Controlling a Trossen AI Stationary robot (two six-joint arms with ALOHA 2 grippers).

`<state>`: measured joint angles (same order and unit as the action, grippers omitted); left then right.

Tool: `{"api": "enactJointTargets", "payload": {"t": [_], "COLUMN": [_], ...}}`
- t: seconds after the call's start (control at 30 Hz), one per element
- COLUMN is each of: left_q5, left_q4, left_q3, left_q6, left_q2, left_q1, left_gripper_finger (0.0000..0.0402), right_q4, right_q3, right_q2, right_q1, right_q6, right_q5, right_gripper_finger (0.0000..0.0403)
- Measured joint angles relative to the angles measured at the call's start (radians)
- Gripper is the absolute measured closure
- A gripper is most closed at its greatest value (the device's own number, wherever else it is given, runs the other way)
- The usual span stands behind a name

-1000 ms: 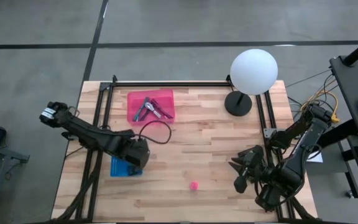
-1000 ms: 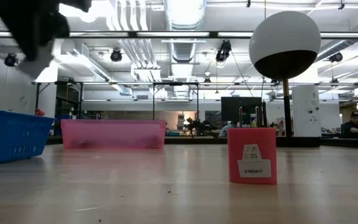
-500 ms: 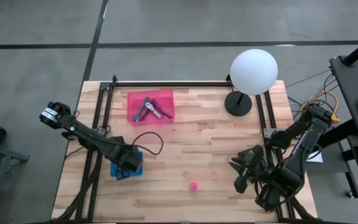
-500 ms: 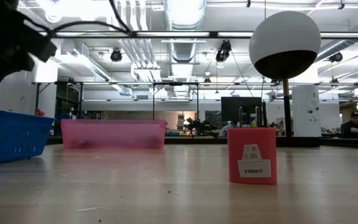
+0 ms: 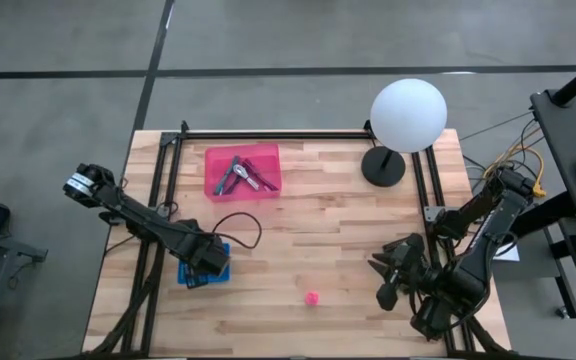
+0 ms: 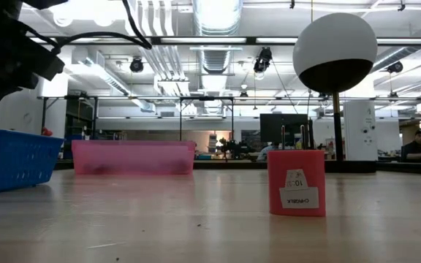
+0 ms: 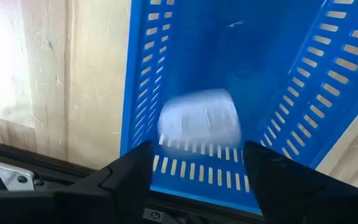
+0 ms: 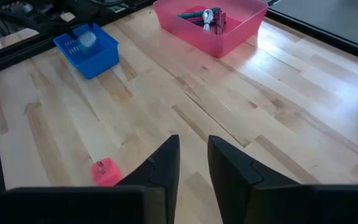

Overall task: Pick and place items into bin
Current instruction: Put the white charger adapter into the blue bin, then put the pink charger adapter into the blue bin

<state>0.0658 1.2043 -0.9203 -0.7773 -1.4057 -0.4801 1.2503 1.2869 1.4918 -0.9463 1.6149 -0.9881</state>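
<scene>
My left gripper [image 7: 194, 180] hangs open over the blue bin [image 5: 200, 268] near the table's left edge, fingers pointing down into it. A pale lavender block [image 7: 199, 118], blurred, shows inside the blue bin [image 7: 229, 37] below the fingers; it is also seen in the bin in the right wrist view [image 8: 87, 38]. A small pink block [image 5: 312, 297] stands on the table toward the near edge [image 6: 296, 183] [image 8: 106, 172]. My right gripper [image 5: 386, 280] waits open near the table's right edge, touching nothing.
A pink bin [image 5: 243, 170] near the far edge holds several pen-like sticks and a silver tool [image 8: 209, 15]. The white globe lamp [image 5: 408, 115] stands on its dark base at the far right corner. Bare wood lies between the bins and the pink block.
My left gripper has moved toward the table's near left, from beside the blue bin's far right corner to over the bin, and dropped lower. It has then stayed still. The cable loop beside it has shifted along with it. The right arm has not moved.
</scene>
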Motion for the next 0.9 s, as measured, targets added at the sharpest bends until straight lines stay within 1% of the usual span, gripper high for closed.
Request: {"api": "enactJointTargets", "payload": {"t": [0.23,0.33,0.43,0.57,0.63,0.7,0.77,0.9], "left_q5": [0.013,0.011,-0.044,-0.185,-0.251,-0.301,-0.331,-0.342], "left_q4": [-0.008,-0.034,-0.082,-0.174,-0.273,-0.418,-0.6,-1.022], "left_q3": [-0.003,-0.037,-0.089,-0.175,-0.212,-0.239,-0.255,-0.248], "left_q6": [0.016,0.026,0.033,0.073,0.122,0.195,0.3,0.538], "left_q2": [0.0,0.0,0.0,0.0,0.0,0.0,0.0,-0.009], "left_q1": [0.0,0.001,0.001,0.004,0.009,0.016,0.022,0.036], "left_gripper_finger": [0.0133,0.0125,0.0124,0.0124,0.0124,0.0123,0.0123,0.0123], "right_q4": [0.0,0.0,0.0,-0.002,-0.003,-0.004,-0.004,-0.004], "right_q3": [0.0,0.0,0.0,0.0,0.0,0.0,0.0,0.0], "right_q2": [0.0,0.0,0.0,0.0,0.0,0.0,0.0,0.0], "right_q1": [0.0,0.0,0.0,0.0,0.0,0.0,0.0,0.0], "right_q6": [-0.004,-0.003,-0.002,0.0,0.0,0.0,0.0,-0.001], "right_q5": [0.0,0.0,0.0,0.0,0.0,0.0,0.0,0.0], "right_gripper_finger": [0.0337,0.0337,0.0334,0.0331,0.033,0.033,0.0333,0.0338]}}
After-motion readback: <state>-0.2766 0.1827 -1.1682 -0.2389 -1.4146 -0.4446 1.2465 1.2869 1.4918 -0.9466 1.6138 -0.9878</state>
